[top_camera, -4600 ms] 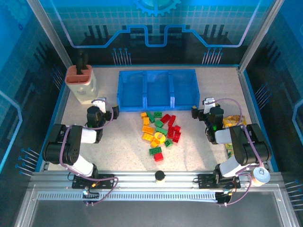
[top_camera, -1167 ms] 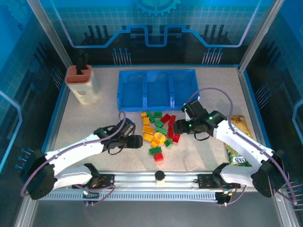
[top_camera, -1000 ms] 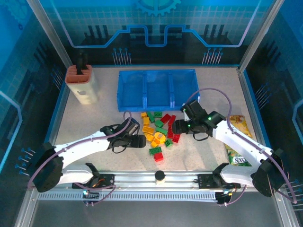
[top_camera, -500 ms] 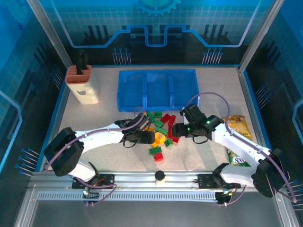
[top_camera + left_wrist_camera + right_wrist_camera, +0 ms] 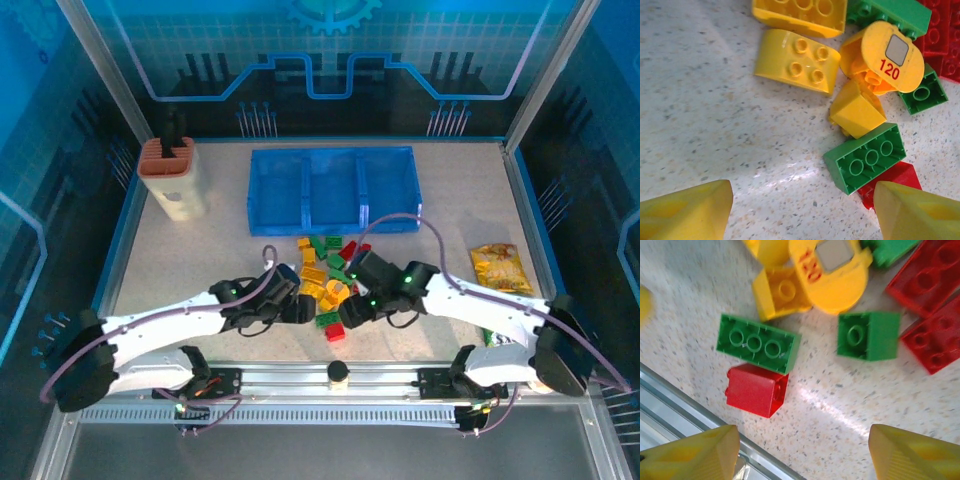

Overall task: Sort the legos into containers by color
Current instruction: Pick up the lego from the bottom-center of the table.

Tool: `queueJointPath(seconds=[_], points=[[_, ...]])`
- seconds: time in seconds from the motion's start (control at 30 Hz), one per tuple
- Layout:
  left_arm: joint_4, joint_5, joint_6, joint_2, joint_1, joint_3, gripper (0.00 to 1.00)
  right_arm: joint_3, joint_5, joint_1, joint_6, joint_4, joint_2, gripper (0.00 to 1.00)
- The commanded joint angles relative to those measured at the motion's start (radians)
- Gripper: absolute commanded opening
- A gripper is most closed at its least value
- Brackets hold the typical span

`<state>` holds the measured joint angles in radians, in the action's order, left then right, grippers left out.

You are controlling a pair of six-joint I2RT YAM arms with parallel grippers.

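The legos (image 5: 335,275) lie in a loose pile of yellow, red and green bricks in front of the blue three-compartment tray (image 5: 333,187), whose compartments look empty. My left gripper (image 5: 302,311) hovers open at the pile's near-left edge; in its wrist view an upside-down green brick (image 5: 867,157) lies ahead near the right fingertip (image 5: 920,212), with a red brick (image 5: 890,181) under it. My right gripper (image 5: 345,312) hovers open over the pile's near edge. Ahead of it lie a red brick (image 5: 756,389), the long green brick (image 5: 759,342) and a small green brick (image 5: 868,335).
A beige holder with an orange ribbed top (image 5: 172,178) stands at the back left. A yellow snack bag (image 5: 500,268) lies on the right. The metal front rail (image 5: 685,400) and a black knob (image 5: 339,373) sit just in front of the near bricks.
Both arms unfolded from the sides and reached to the pile. In the last half second both grippers slid toward its near edge, the right one moving left, uncovering the snack bag.
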<state>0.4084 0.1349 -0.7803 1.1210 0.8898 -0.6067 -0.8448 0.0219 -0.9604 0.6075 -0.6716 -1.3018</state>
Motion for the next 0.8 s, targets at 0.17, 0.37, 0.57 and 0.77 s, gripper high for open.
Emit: queueJointPath(seconds=[0.17, 0.37, 0.57, 0.77], points=[[0.09, 0.036, -0.017, -0.159, -0.09, 0.055, 0.76, -0.105, 0.074, -0.139, 0.122, -0.011, -0.175, 0.68], [0.106, 0.025, -0.032, -0.231, -0.125, 0.091, 0.75, -0.118, 0.055, -0.188, 0.153, 0.036, -0.239, 0.68], [0.129, 0.031, -0.051, -0.271, -0.136, 0.109, 0.76, -0.128, 0.036, -0.199, 0.168, 0.093, -0.315, 0.66], [0.16, 0.047, -0.055, -0.31, -0.149, 0.111, 0.76, -0.15, 0.049, -0.217, 0.196, 0.101, -0.382, 0.56]])
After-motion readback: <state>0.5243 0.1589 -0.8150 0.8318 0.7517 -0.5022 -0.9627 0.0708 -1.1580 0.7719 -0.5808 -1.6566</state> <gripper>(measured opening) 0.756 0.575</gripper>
